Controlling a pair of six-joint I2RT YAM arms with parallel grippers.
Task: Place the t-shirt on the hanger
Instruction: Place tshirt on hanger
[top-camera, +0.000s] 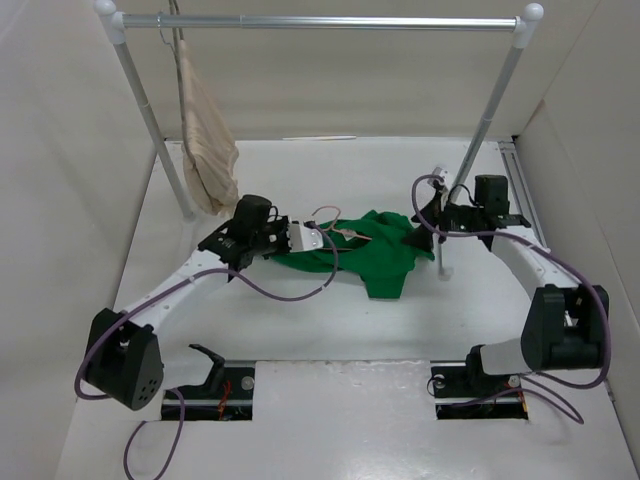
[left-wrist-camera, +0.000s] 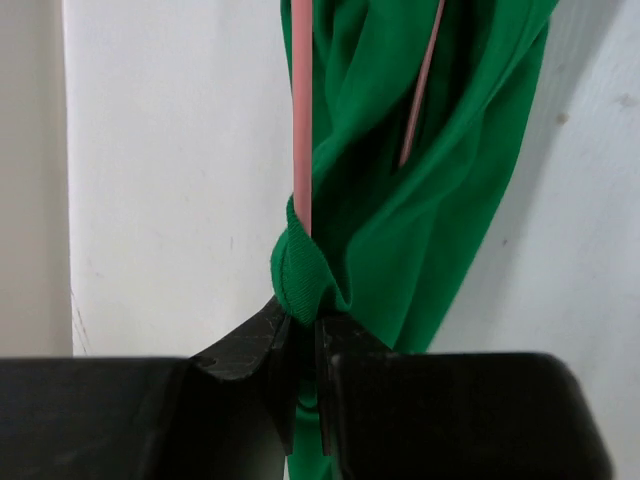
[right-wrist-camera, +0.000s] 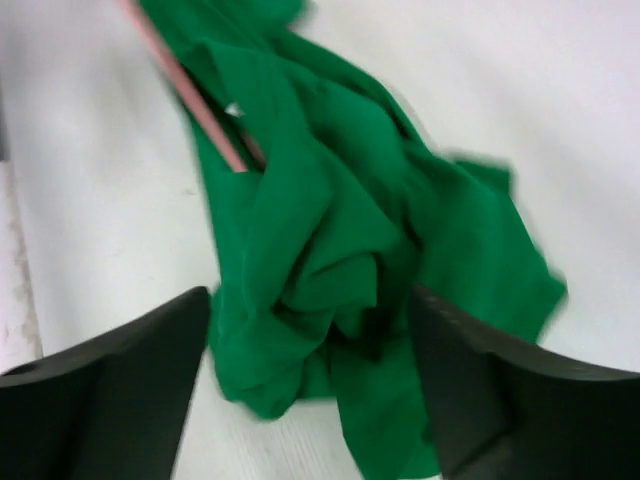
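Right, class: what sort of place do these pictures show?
Probably a lab robot test cell: white walls box in the table, a left arm and right arm are mounted at its near edge, and a clothes rail stands on it.

We see a white table (top-camera: 330, 330) carrying a crumpled green t-shirt (top-camera: 385, 250) near its middle, with the pink hanger (left-wrist-camera: 302, 120) partly wrapped in the cloth. A metal rack (top-camera: 487, 110) stands on the table's far half, its right leg just beside the t-shirt.
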